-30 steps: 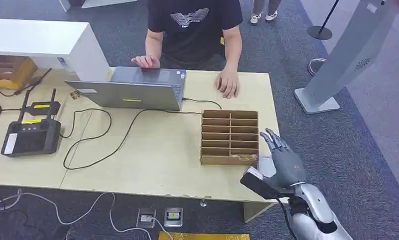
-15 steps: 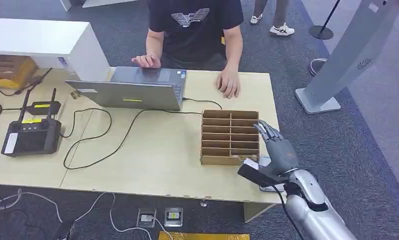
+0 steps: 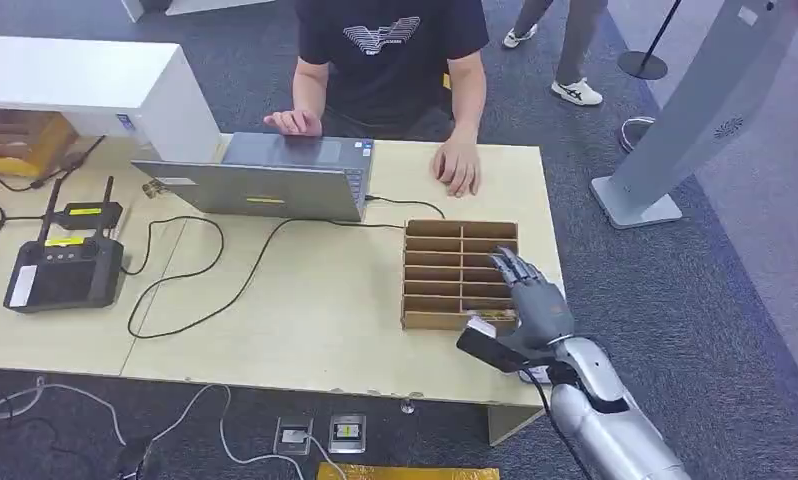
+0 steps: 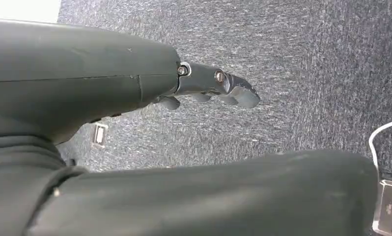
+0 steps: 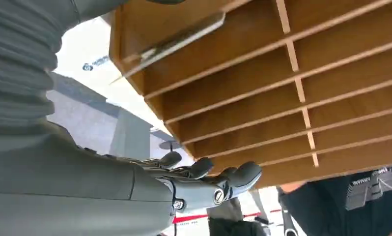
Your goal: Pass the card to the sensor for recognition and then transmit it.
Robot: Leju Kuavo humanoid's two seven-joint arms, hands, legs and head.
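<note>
Your right hand (image 3: 531, 305) hangs over the near right corner of the wooden slot box (image 3: 460, 274), fingers spread and straight, holding nothing.

The left hand (image 4: 211, 88) hangs over grey carpet, fingers open and nearly straight with nothing in them.

The card (image 5: 177, 42) sits in the box's nearest right-hand slot. In the right wrist view it is a thin pale slab leaning aslant inside that compartment, one long edge raised toward the opening. Its long axis runs along the slot, crosswise to the line from you to the seated person (image 3: 390, 50). The head view gives no clear sight of it behind the hand.

Step in hand, as I judge it: reaching in for the card.

- Bring thumb and fingers down on the raised long edge; the slot walls leave little room for anything wider than a pinch.
- Keep the palm off the box rim. The box looks light and may slide on the tabletop (image 3: 305, 310).
- Lift straight out along the slot opening, so the card does not jam against the dividers.
- Which item is the sensor, I cannot tell.
</note>
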